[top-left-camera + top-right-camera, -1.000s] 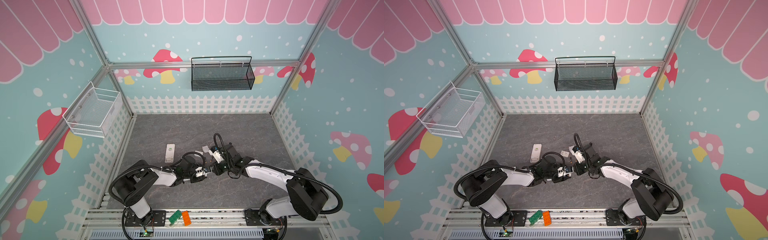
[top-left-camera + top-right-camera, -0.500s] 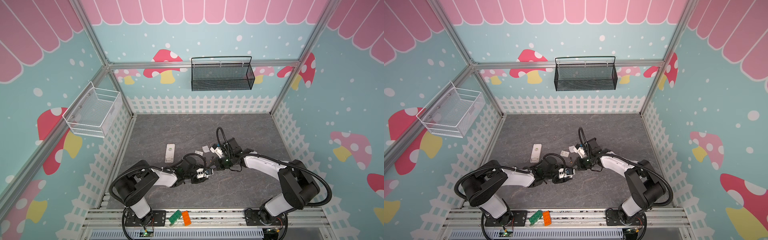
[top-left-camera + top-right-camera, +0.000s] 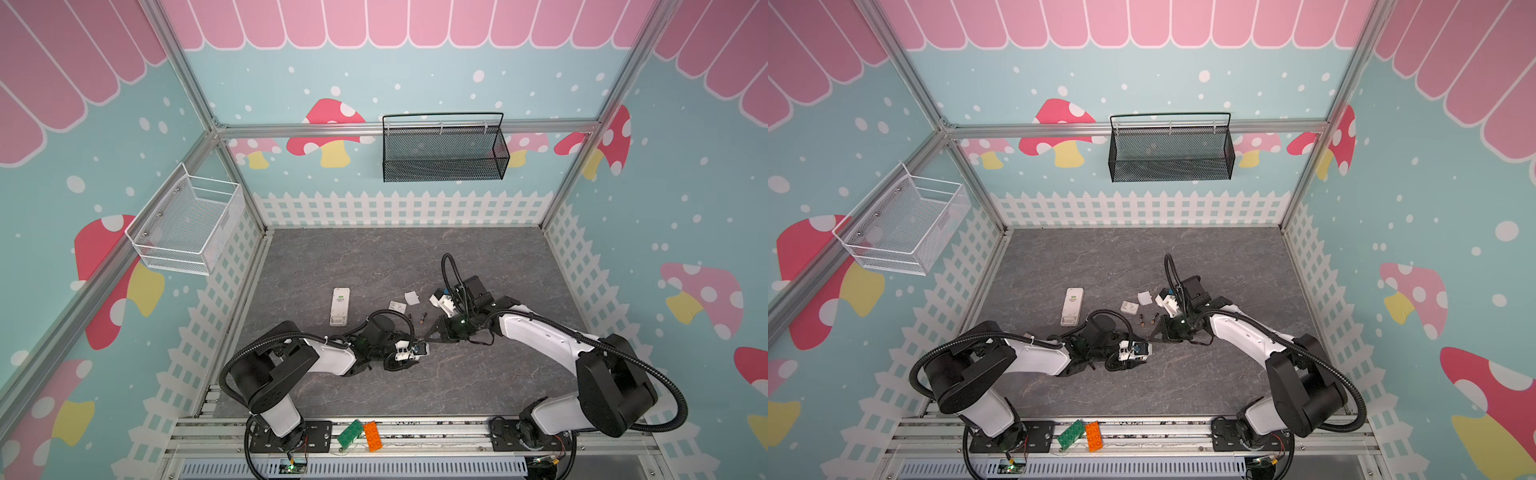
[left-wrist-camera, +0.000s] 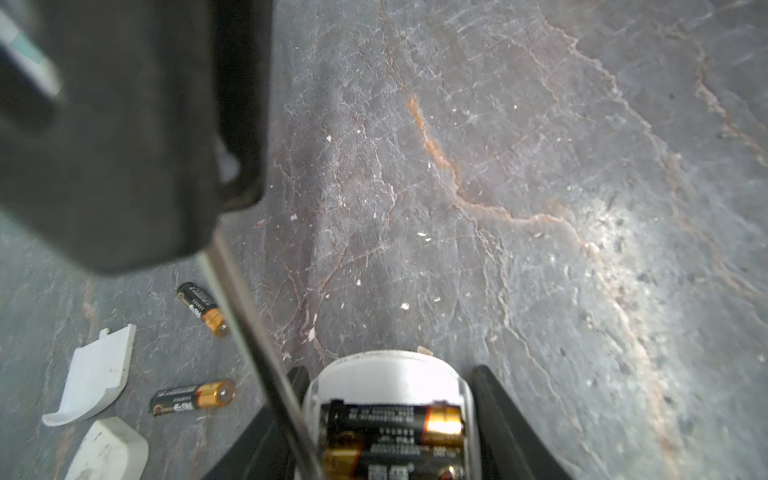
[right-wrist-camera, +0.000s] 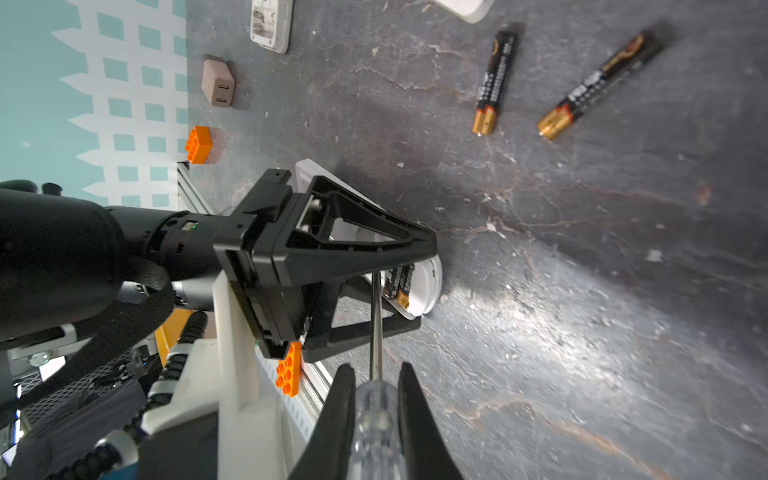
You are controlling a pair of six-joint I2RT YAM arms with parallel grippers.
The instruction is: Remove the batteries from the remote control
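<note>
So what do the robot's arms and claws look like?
The left arm and right arm have white shells, black joints and looping black ribbed cables. The left gripper and right gripper each have two black, pointed triangular fingers.

Two slim black batteries with orange-gold ends (image 4: 395,422) lie side by side in the open back compartment of the rounded white plastic remote control (image 4: 386,372). The remote is clamped in the left claw (image 4: 390,370). Two more loose batteries (image 4: 202,308) lie flat on the grey stone-patterned table (image 4: 498,166), near each other and not touching.
</note>
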